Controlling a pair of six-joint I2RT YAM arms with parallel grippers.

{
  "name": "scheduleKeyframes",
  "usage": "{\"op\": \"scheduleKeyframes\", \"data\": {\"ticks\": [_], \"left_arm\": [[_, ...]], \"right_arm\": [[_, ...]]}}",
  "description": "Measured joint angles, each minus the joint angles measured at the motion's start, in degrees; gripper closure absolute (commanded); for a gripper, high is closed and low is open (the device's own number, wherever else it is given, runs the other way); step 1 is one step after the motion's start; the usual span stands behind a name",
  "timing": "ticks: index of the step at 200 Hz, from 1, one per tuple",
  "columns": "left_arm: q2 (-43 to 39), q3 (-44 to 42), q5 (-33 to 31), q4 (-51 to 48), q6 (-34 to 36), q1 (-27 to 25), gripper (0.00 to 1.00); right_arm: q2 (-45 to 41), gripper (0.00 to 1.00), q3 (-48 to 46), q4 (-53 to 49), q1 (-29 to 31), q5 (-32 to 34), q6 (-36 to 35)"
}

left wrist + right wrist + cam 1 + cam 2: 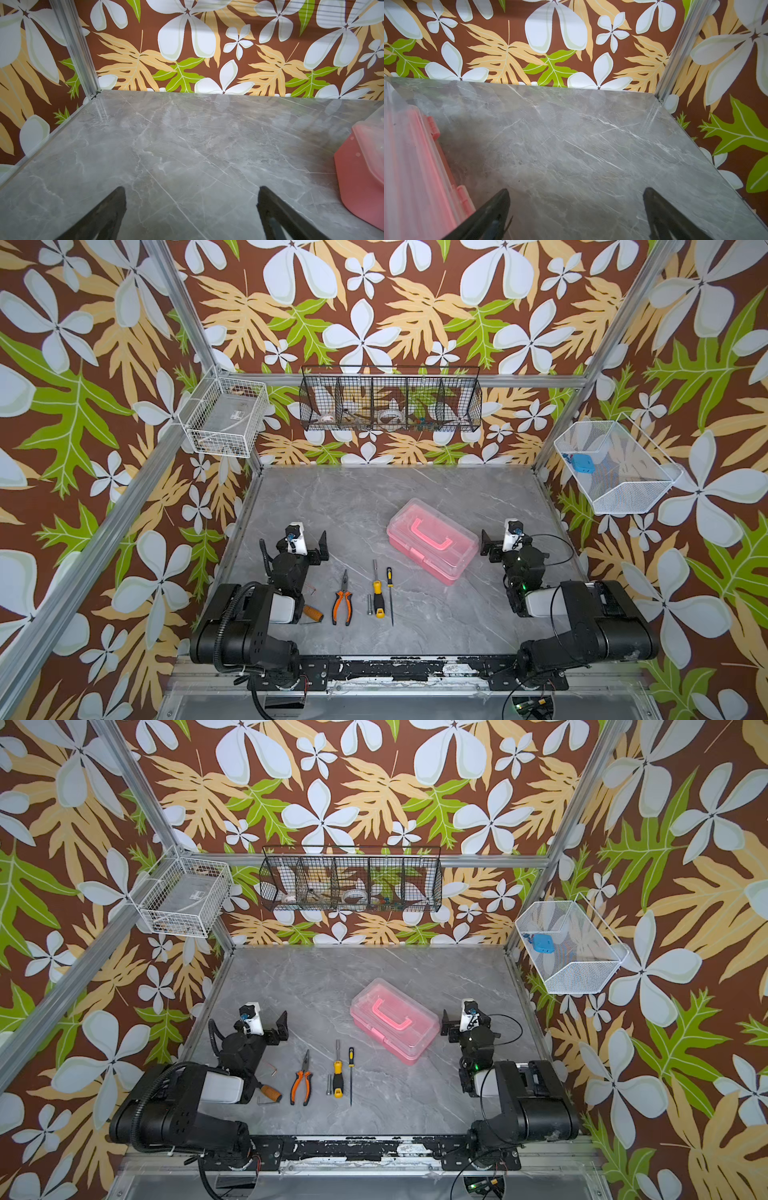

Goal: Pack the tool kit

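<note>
In both top views, left to right on the grey marble-patterned tabletop: the left gripper is hovering, jaws spread wide and empty; orange-black long-nose pliers, a short metal bit, a chunky yellow-black screwdriver and a slim yellow-black screwdriver are lying in a row; the rectangular pink plastic case with clear lid is sitting closed, right of centre; the right gripper is hovering just beside it, jaws spread and empty. Only these views are showing the tools. The left wrist view is catching one pink corner of the case; the right wrist view, its lid edge and two pink tabs. A label in the white wire basket is too small to read
</note>
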Motion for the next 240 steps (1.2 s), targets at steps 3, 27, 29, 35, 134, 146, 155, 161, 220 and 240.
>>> {"op": "scheduleKeyframes", "data": {"ticks": [3,27,29,35,134,146,155,161,220,240], "left_arm": [[0.0,0.0,0.0,0.0,0.0,0.0,0.0],[0.0,0.0,0.0,0.0,0.0,0.0,0.0],[0.0,0.0,0.0,0.0,0.0,0.0,0.0],[0.0,0.0,0.0,0.0,0.0,0.0,0.0],[0.0,0.0,0.0,0.0,0.0,0.0,0.0],[0.0,0.0,0.0,0.0,0.0,0.0,0.0],[0.0,0.0,0.0,0.0,0.0,0.0,0.0],[0.0,0.0,0.0,0.0,0.0,0.0,0.0],[-2.78,2.4,-2.34,-4.83,-0.63,-0.9,0.0],[-7.82,7.06,-5.99,-10.71,-1.53,-0.92,0.0]], "right_arm": [[0.0,0.01,0.0,0.0,0.0,0.0,0.0],[0.0,0.0,0.0,0.0,0.0,-0.35,0.0],[0.0,0.0,0.0,0.0,0.0,-0.48,0.0],[0.0,0.0,0.0,0.0,0.0,-0.5,0.0],[0.0,0.0,0.0,0.0,-0.39,-0.87,0.24],[0.0,0.0,0.0,0.0,-0.39,-0.9,0.28],[0.0,0.0,0.0,0.0,-0.39,-0.92,0.42],[0.0,0.0,0.0,0.0,-0.39,-0.92,0.42],[-2.82,0.0,3.15,-6.34,0.57,3.19,0.92],[-8.79,0.0,9.53,-13.6,1.11,8.17,2.36]]}}
